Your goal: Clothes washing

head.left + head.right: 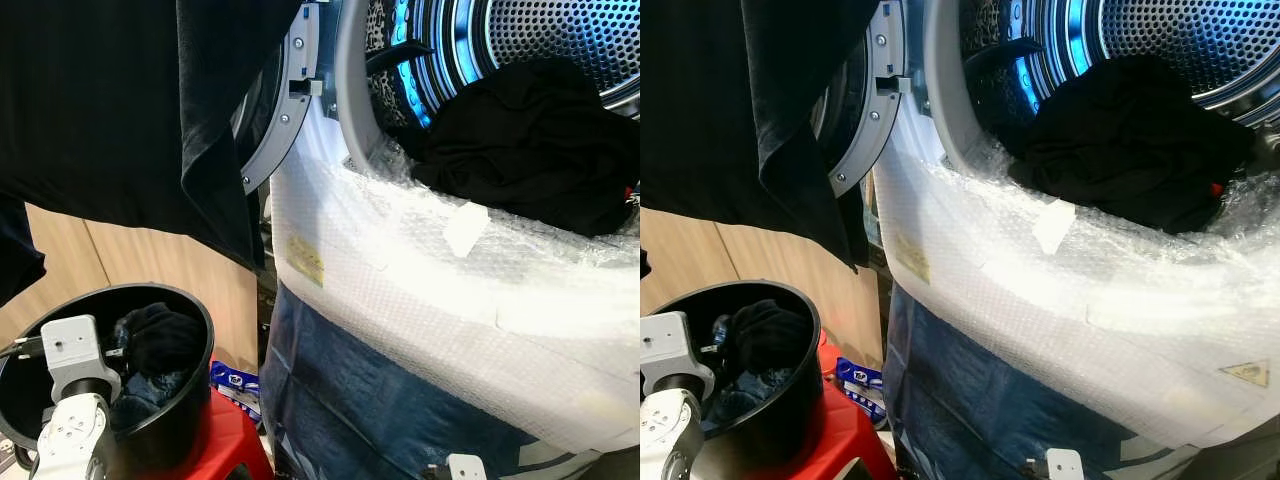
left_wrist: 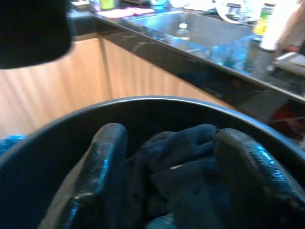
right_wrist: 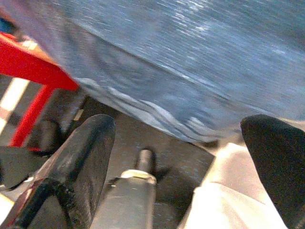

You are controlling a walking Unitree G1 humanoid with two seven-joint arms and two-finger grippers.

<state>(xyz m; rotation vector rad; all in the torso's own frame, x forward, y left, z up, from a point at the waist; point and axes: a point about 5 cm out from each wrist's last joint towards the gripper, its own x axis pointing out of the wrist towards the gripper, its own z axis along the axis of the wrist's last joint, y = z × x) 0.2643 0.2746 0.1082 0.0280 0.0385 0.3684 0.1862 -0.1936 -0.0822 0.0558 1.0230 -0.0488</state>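
Left gripper [image 2: 167, 186]: fingers spread, poised inside black bucket [image 1: 190, 420], dark clothes [image 2: 181, 157] directly ahead between them. Right gripper [image 3: 186, 157]: open, empty, held low.

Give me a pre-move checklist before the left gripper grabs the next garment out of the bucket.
1. Left gripper open over the load: ok, its fingers stand apart above the dark clothes.
2. Clothes left in the black bucket: ok, dark garments lie inside.
3. Bucket steady on the red stool: ok, it sits upright.
4. Washer door open: ok, swung aside.
5. Drum opening free: not ok, a black garment sits piled at the mouth, over the bubble-wrapped rim.
6. Path from bucket to drum: cannot tell, a hanging black cloth hides part of it.
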